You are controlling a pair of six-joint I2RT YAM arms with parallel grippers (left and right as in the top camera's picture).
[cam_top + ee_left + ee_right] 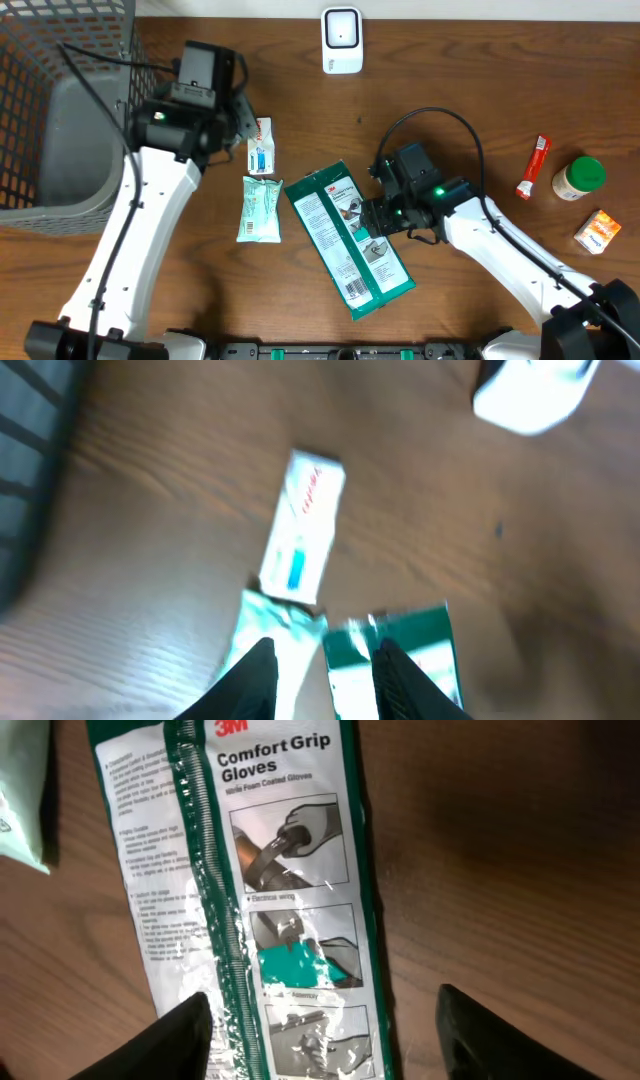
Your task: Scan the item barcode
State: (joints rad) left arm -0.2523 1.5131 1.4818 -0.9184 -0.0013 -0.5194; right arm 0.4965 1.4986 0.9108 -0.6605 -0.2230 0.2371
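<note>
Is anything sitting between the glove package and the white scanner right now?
No. In the overhead view, only bare wooden table lies between the glove package and the white scanner.

Overhead top-down, wrists close, all sharing gloves (340, 235)

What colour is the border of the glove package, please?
Dark green; the glove package shows best in the right wrist view.
</note>
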